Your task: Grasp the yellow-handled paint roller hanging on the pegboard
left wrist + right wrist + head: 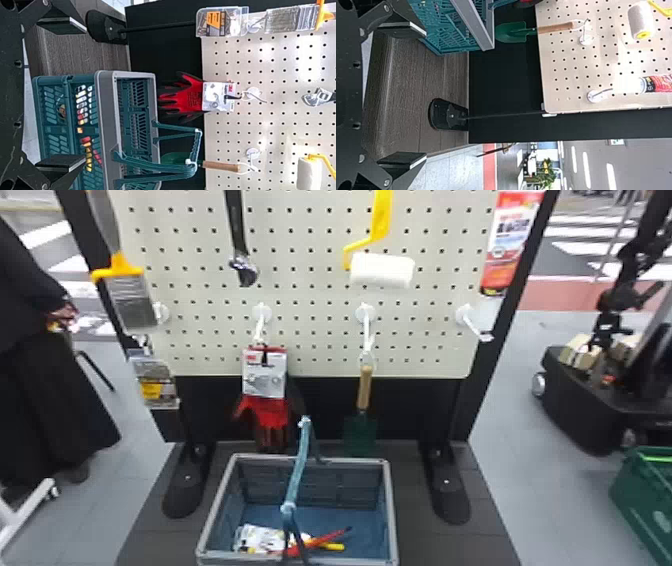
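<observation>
Yellow-handled paint roller [381, 269] hangs at one o'clock on the pegboard [310, 340], my left pincer [79, 95] and right pincer [415, 95] gaping wide, empty.

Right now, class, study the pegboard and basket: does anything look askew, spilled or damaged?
Nothing stands out. The paint roller, gloves and trowel hang in place on the pegboard; the basket sits upright below. One hook at its lower right is bare.

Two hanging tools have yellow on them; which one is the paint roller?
The paint roller above the green trowel: a white cylinder on a bent yellow frame. The other, hanging far left, is a flat brush.
</observation>
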